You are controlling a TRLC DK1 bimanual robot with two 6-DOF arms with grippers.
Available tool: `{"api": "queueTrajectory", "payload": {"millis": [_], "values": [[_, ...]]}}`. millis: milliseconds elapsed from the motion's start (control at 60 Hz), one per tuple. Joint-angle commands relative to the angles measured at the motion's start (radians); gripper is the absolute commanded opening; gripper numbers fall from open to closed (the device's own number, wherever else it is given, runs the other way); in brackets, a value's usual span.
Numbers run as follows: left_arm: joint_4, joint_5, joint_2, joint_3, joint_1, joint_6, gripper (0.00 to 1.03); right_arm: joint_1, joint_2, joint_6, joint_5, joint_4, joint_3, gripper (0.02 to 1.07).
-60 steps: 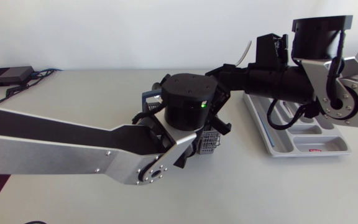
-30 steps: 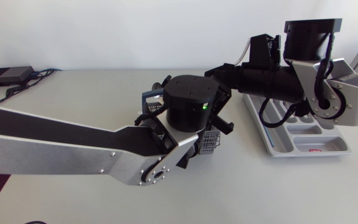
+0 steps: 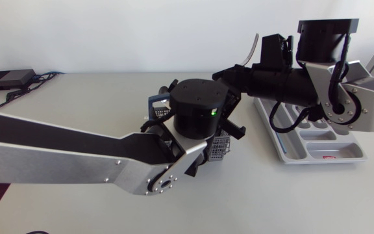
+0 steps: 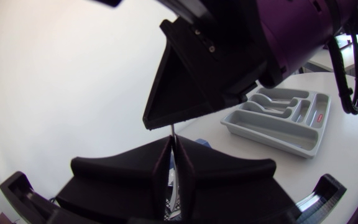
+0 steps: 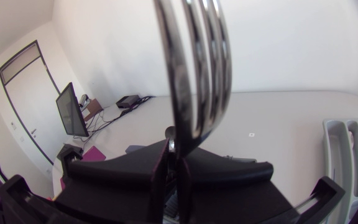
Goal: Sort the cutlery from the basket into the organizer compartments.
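Observation:
A silver fork (image 5: 194, 74) stands upright with its tines close to the right wrist camera. My right gripper (image 5: 173, 154) is shut on its neck. In the left wrist view the thin fork handle (image 4: 173, 130) runs from my left gripper (image 4: 174, 155), shut on it, up to the right gripper's black finger (image 4: 191, 81) just above. From overhead the fork's tines (image 3: 252, 47) show above the right wrist. The mesh basket (image 3: 221, 147) sits under my left wrist (image 3: 199, 107), mostly hidden. The grey organizer (image 3: 287, 153) lies at the right, with cutlery in its compartments.
My left arm (image 3: 57, 162) crosses the table from the left to the middle. My right arm (image 3: 330, 84) hangs over the organizer's far end. A black box with cables (image 3: 6, 79) sits at the back left corner.
My right gripper has closed on the fork, and the right arm has shifted slightly left. The left arm has stayed in place.

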Motion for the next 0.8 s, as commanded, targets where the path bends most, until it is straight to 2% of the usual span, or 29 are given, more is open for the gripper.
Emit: {"api": "queueTrajectory", "payload": {"millis": [0, 67, 217, 383, 533, 617, 783], "values": [[0.024, -0.007, -0.021, -0.016, -0.034, 0.016, 0.24, -0.018, 0.025, -0.057, 0.040, -0.009, -0.012, 0.08], [0.024, -0.007, -0.027, -0.021, -0.035, 0.023, 0.34, -0.023, 0.023, -0.064, 0.043, -0.020, -0.012, 0.08], [0.019, -0.007, -0.036, -0.045, -0.046, 0.040, 0.52, -0.035, 0.009, -0.086, 0.043, -0.041, -0.015, 0.08], [0.012, -0.007, -0.078, -0.079, -0.045, 0.063, 0.63, -0.052, -0.015, -0.143, 0.021, -0.080, -0.029, 0.08], [-0.007, 0.016, -0.185, -0.145, -0.035, 0.096, 0.70, -0.081, -0.052, -0.255, -0.020, -0.146, -0.049, 0.08], [-0.076, 0.060, -0.276, -0.174, -0.012, 0.100, 0.73, -0.150, -0.077, -0.305, -0.080, -0.199, -0.050, 0.08], [-0.195, 0.091, -0.392, -0.203, 0.057, 0.091, 0.75, -0.300, -0.081, -0.465, -0.175, -0.365, -0.006, 0.08]]}}
